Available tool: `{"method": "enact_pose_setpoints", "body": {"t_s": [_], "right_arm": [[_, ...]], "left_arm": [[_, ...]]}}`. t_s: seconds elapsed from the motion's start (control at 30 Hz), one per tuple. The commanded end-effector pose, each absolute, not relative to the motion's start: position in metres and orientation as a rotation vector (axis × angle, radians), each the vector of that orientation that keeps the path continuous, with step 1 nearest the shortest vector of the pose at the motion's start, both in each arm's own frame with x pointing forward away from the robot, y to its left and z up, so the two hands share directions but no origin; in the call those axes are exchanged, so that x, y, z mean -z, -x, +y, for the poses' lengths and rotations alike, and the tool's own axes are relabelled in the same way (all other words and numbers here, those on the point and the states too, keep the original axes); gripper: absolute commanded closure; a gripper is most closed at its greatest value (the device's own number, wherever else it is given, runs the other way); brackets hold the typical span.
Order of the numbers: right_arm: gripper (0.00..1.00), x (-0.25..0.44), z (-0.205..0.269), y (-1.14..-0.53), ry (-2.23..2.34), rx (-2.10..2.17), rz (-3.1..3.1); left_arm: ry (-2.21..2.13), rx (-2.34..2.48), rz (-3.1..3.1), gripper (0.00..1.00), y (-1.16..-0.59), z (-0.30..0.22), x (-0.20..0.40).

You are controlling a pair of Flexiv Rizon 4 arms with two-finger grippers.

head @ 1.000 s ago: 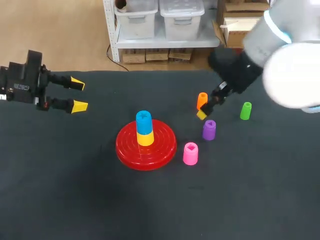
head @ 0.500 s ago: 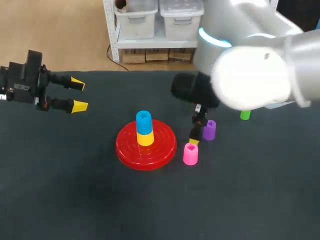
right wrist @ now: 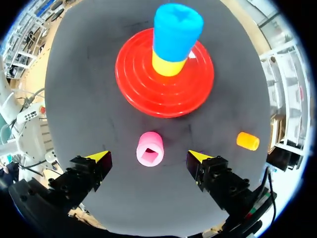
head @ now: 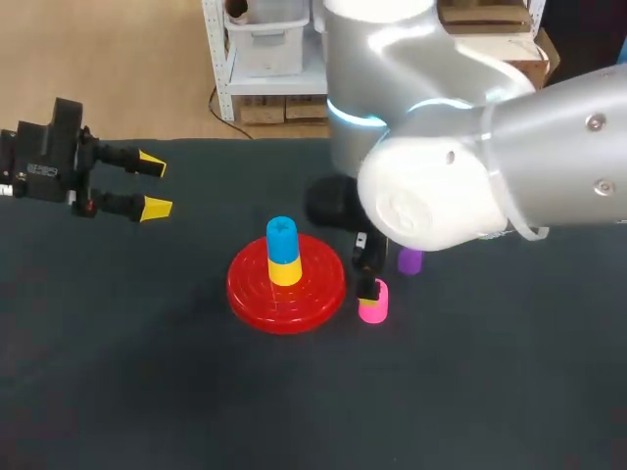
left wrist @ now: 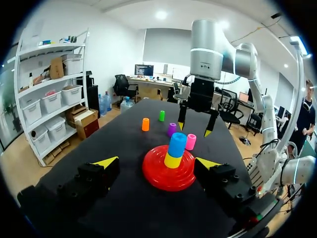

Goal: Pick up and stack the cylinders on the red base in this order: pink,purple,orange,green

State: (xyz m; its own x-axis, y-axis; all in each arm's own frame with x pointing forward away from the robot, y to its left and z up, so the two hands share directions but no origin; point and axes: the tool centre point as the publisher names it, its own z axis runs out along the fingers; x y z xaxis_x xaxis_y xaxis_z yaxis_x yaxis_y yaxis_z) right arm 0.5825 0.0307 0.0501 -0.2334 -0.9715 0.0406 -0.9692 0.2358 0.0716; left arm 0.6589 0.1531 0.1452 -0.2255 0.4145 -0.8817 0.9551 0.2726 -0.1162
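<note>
On the left, my left gripper [head: 154, 185] is hanging over the black table [head: 118, 372], well apart from all the pieces; its two yellow fingers are standing wide apart and are holding nothing; near the middle the red base [head: 245, 294] is sitting flat on the table; a yellow cylinder [head: 285, 273] is standing upright on it, and a blue cylinder [head: 281, 238] is sitting on top of the yellow one; just to the right of the base the pink cylinder [right wrist: 150, 148] is standing upright on the table, near the base's rim but not touching it; my right gripper [left wrist: 194, 130] is hanging over the pink cylinder, at the end of my big right arm [head: 441, 186]; its fingers are spread apart, one on each side of the pink cylinder, with a gap on both sides, so they are not squeezing it; the purple cylinder [head: 409, 260] is standing a bit further right and back, partly hiding behind my arm; the orange cylinder [left wrist: 145, 124] and the green cylinder [left wrist: 161, 115] are standing further back, apart from each other; in the head view my arm is covering both.
</note>
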Motion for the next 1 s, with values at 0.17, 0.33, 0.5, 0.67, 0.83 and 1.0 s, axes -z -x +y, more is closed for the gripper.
{"method": "enact_pose_setpoints", "body": {"t_s": [0.17, 0.33, 0.5, 0.67, 0.83, 1.0], "right_arm": [[0.0, -0.038, 0.022, -0.59, -1.853, 0.064, -2.437], [0.0, -0.039, 0.022, -0.592, -1.868, 0.036, -2.439], [0.0, -0.039, 0.026, -0.59, -1.887, 0.038, -2.437], [0.0, -0.036, 0.026, -0.586, -1.89, 0.043, -2.433], [0.07, -0.035, 0.025, -0.581, -1.881, 0.045, -2.442], [0.42, -0.033, 0.024, -0.578, -1.875, 0.036, -2.448]], "left_arm": [[-1.25, 0.901, 1.777, 0.0, -0.66, 0.154, -0.144], [-1.25, 0.901, 1.777, 0.0, -0.66, 0.154, -0.144], [-1.25, 0.901, 1.777, 0.0, -0.66, 0.154, -0.144], [-1.25, 0.901, 1.777, 0.0, -0.66, 0.154, -0.144], [-1.25, 0.901, 1.777, 0.0, -0.66, 0.154, -0.144], [-1.25, 0.901, 1.777, 0.0, -0.66, 0.154, -0.144]]}}
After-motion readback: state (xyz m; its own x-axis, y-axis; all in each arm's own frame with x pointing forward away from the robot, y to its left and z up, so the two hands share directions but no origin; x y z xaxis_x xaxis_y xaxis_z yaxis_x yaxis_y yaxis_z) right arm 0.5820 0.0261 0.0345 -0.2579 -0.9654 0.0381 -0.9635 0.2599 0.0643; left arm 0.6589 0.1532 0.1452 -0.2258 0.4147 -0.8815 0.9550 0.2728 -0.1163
